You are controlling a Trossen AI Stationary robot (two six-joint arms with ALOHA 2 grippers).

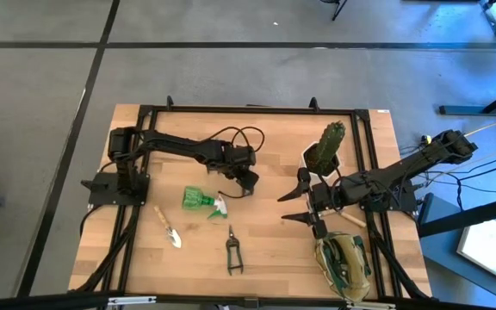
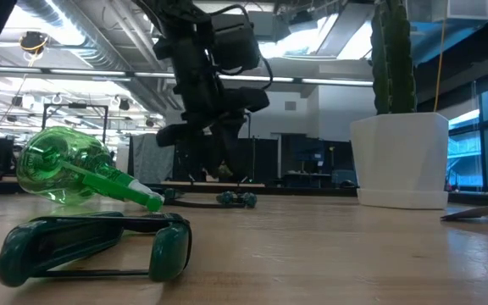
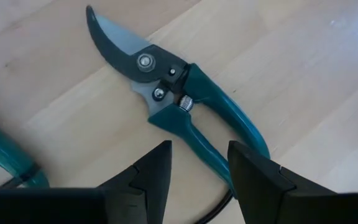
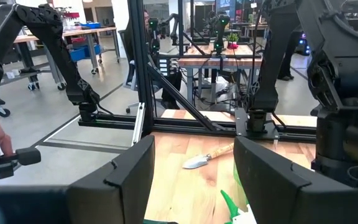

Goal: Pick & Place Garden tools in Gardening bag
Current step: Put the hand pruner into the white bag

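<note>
Two dark arms are being seen over a pale wood-plank table (image 1: 265, 250). Teal-handled pruning shears (image 3: 173, 93) with a curved steel blade and a coil spring are lying flat under the left tool (image 3: 199, 163), whose fingers are standing apart and gripping nothing. A clear green plastic spray bottle (image 1: 198, 199) is lying on its side beside a wooden-handled trowel (image 1: 168, 227). The olive fabric bag (image 1: 344, 263) is sitting at the table's near right corner, just below the right tool (image 1: 293, 207), which is spread open and holding nothing. No writing is being made out.
</note>
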